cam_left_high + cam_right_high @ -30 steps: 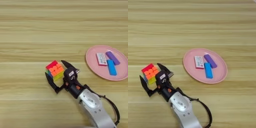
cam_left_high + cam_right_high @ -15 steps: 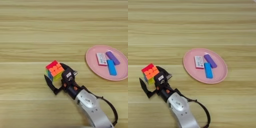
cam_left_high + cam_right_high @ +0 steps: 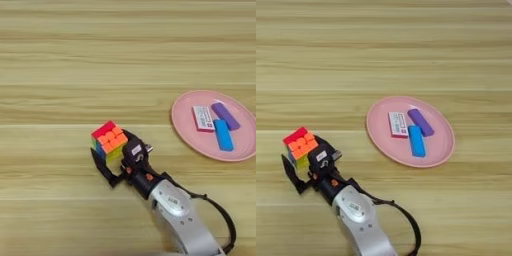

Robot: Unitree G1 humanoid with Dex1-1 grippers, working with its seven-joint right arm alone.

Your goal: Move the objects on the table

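One worktop, wide light wood, grain stripes and plank seams running left to right, filling both views. Next in size: silver forearm entering from bottom edge, angled up and to the left, black cable looped beside it.

Round pink plate lying right of centre, well apart from end effector. On plate, three pieces side by side: blue oblong block, long axis near vertical in picture; purple oblong block, tilted, just beside blue one; white-and-red card-like piece to their left, flat. Printing visible on card, too small to read. No brand or legible writing elsewhere; small white label on end effector body, unreadable.

End effector: two black fingers spread about one cube-width, one on each side of small multicoloured puzzle cube, closing but not yet shut on it. Cube corner-on to camera, red and orange faces up, yellow-green below. Cube rests on worktop.

Key relation: plate lies to the right and a little farther away from cube. Judged: sweep rightward needed if plate is destination.
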